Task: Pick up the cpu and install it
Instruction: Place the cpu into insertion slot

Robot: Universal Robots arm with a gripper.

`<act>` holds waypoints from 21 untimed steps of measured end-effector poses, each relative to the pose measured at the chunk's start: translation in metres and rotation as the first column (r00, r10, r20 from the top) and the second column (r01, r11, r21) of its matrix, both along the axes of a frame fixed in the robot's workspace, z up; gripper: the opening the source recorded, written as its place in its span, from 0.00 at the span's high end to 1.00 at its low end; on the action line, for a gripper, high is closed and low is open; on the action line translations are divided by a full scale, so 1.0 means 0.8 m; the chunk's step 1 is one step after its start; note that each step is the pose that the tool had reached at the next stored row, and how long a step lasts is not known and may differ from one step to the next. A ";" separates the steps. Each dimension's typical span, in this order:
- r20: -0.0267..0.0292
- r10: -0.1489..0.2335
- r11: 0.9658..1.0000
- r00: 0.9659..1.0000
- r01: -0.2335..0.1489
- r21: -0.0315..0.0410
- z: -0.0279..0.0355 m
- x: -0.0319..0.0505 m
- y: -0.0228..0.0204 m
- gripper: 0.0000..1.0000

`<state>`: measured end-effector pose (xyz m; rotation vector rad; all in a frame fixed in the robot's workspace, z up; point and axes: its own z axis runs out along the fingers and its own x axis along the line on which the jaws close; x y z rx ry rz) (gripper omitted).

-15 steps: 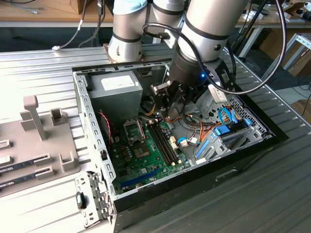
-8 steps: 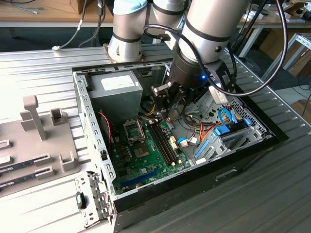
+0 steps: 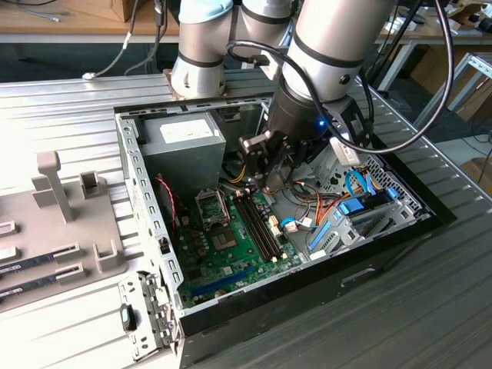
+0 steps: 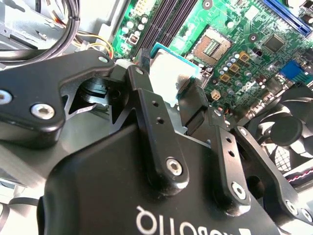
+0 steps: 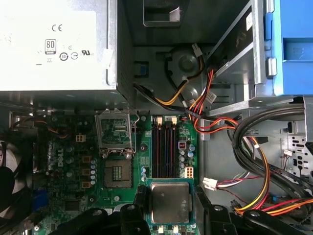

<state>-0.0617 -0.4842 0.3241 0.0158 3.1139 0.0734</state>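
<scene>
In the exterior view, my gripper is hanging inside the open computer case, low over the memory slots. It is on the exterior view's right of the socket, which is lying below the grey power supply.

In the second wrist view, I am gripping the cpu by two opposite edges. My fingers are closing on it from either side, so my jaws are shut on the chip, not empty. The cpu is riding level above the green motherboard, and the socket is lying just beyond it, bare and uncovered.

In the first wrist view, the cpu is sitting between my fingers with its silver top facing the camera. It is hovering at the near end of the memory slots. The socket is sitting beside it with its frame swung up toward the power supply.

I am judging this as the carry step: picked up, not yet installed. Seating it is going to call for squaring the chip over the socket and lowering it flat, without pressing.
</scene>
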 end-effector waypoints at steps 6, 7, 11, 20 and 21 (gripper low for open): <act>0.000 0.000 1.000 1.000 0.000 0.000 -0.0023 0.000 -0.0007 0.53; 0.000 0.000 1.000 1.000 0.000 0.000 -0.0024 0.000 -0.0008 0.53; 0.000 0.000 1.000 1.000 0.000 0.000 -0.0034 0.000 -0.0013 0.53; 0.000 0.000 1.000 1.000 0.000 0.000 -0.0068 0.000 -0.0018 0.53; 0.000 0.000 1.000 1.000 0.000 0.000 -0.0071 0.000 -0.0018 0.53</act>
